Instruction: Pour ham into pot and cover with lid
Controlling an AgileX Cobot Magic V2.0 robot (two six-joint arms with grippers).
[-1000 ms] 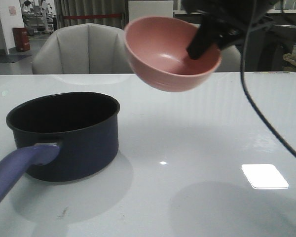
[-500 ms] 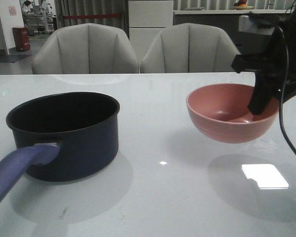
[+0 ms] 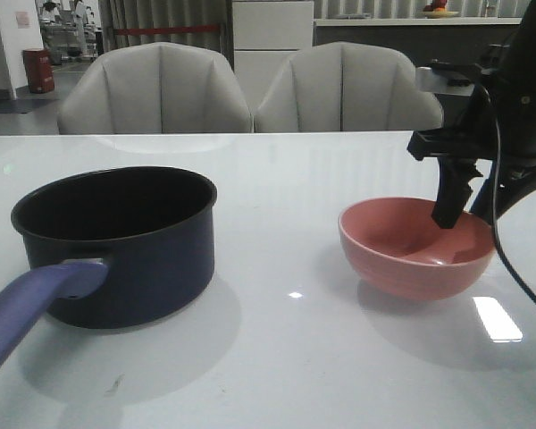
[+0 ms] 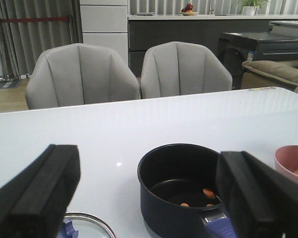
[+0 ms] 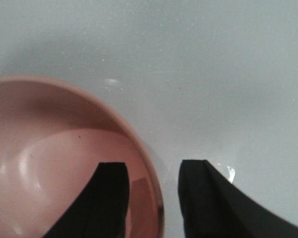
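Observation:
The dark navy pot (image 3: 116, 241) with its purple-blue handle (image 3: 27, 304) stands at the left of the table. A few orange ham (image 4: 207, 192) pieces lie on its black bottom. The glass lid (image 4: 92, 221) lies flat beside the pot; part of its metal rim, its glass and its blue knob show. My left gripper (image 4: 149, 153) hangs open and empty, back from the pot. The pink bowl (image 3: 411, 259) sits upright on the table at the right, empty. My right gripper (image 3: 464, 214) is open and straddles the bowl's rim (image 5: 156, 198), one finger inside and one outside, with gaps on both sides.
Two grey chairs (image 3: 250, 89) stand behind the table's far edge. A black cable (image 3: 505, 268) hangs from the right arm in front of the bowl. Bright light patches reflect on the white tabletop (image 3: 295, 357).
The right gripper brought the pink bowl down and to the right, from tilted in the air to resting on the table. Its jaws have opened off the rim.

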